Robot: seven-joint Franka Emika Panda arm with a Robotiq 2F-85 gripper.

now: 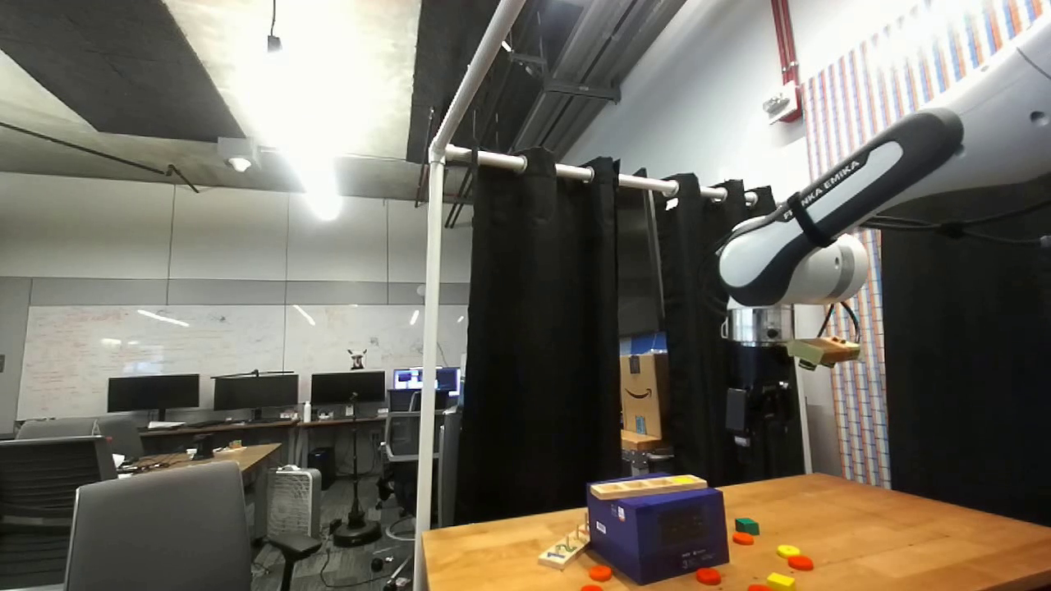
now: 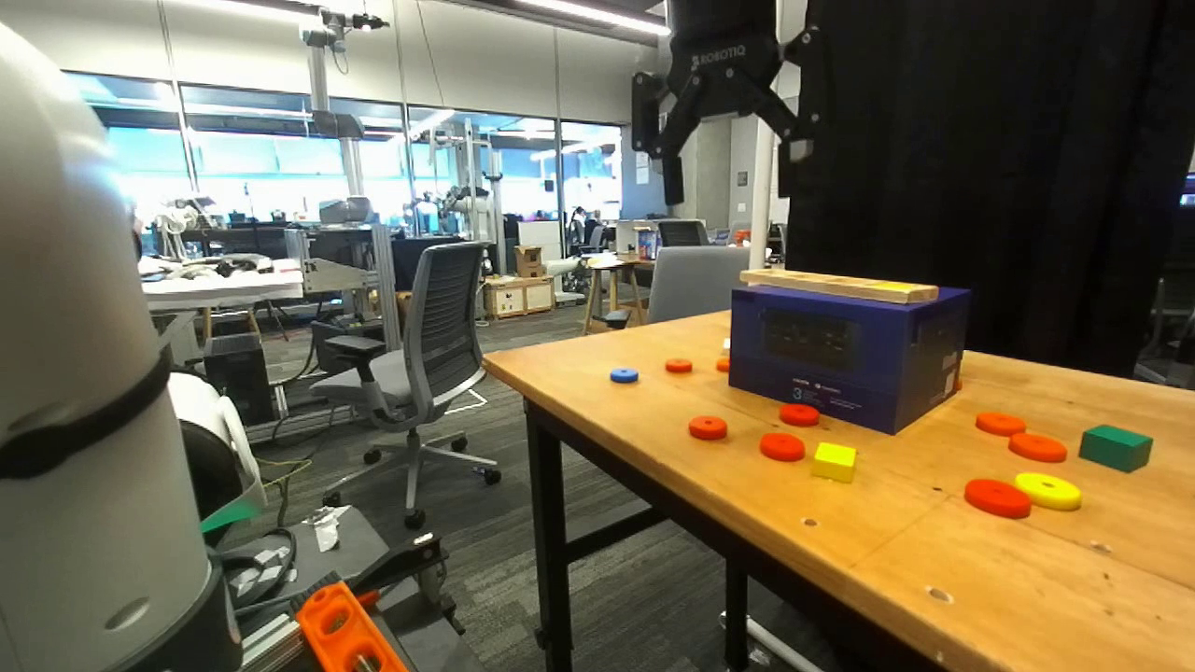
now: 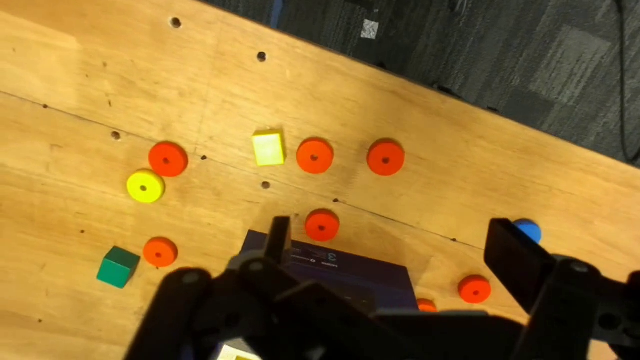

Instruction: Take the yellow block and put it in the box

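The small yellow block (image 3: 268, 148) lies on the wooden table, beside a red disc in the wrist view. It also shows in both exterior views (image 2: 834, 462) (image 1: 781, 582). The dark blue-purple box (image 2: 840, 364) stands on the table, also in an exterior view (image 1: 657, 529) and partly in the wrist view (image 3: 345, 272), where my gripper hides much of it. A flat wooden board with a yellow patch lies across its top. My gripper (image 2: 733, 177) is open and empty, well above the table. In the wrist view its fingers (image 3: 392, 237) are wide apart, away from the block.
Several red discs (image 3: 385, 157) lie around the box. A yellow disc (image 3: 145, 186) touches a red one, a green block (image 3: 118, 267) is nearby, and a blue disc (image 2: 624, 375) lies near the table edge. A pegged wooden board (image 1: 566, 548) is beside the box.
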